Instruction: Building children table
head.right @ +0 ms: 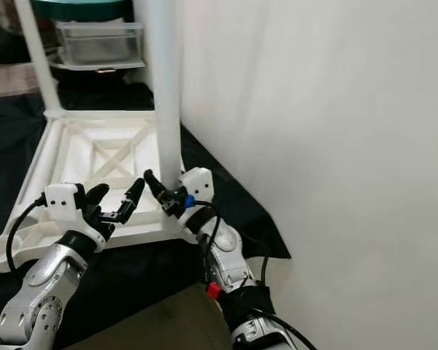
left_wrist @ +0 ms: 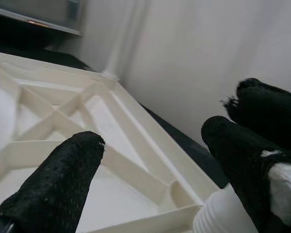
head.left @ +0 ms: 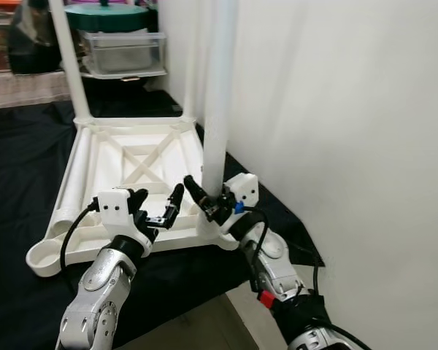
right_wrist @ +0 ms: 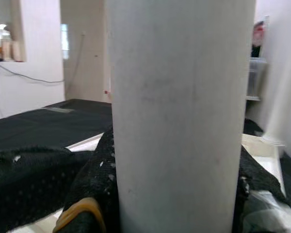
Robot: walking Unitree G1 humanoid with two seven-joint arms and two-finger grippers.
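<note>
Tabletop [head.left: 142, 157], white plastic, lies upside down on a black cloth [head.left: 22, 160] on a table, ribbed underside up, its right edge close to the white wall [head.left: 336, 109].

Left eye view: three legs stand upright, the two far legs in corner sockets and the near-right leg [head.left: 220, 87] in the right gripper. A loose leg [head.left: 71, 189] lies along the left edge of the tabletop; the near-left socket [head.left: 44, 259] looks empty. Right gripper [head.left: 204, 198] is at the base of the near-right leg, fingers wrapped around it just above the socket. Left gripper [head.left: 160, 208] hovers over the near edge, just beside the right one, fingers spread, holding nothing. Clear storage bins [head.left: 124, 47] sit beyond the far edge.

Right eye view: same layout; the right arm [head.right: 223, 255] reaches in from the near-right corner of the cloth.

Left wrist view: spread fingers [left_wrist: 58, 189] over the cross ribs [left_wrist: 48, 121], nothing between them.

Right wrist view: leg fills the gap between the fingers [right_wrist: 99, 165], pinched on both sides.

Judgement: step in hand is seating the near-right leg in its socket. Next call: press or twist it home while the left gripper steadies the tabletop, then release and fetch the loose leg. Far-right corner already has its leg.
</note>
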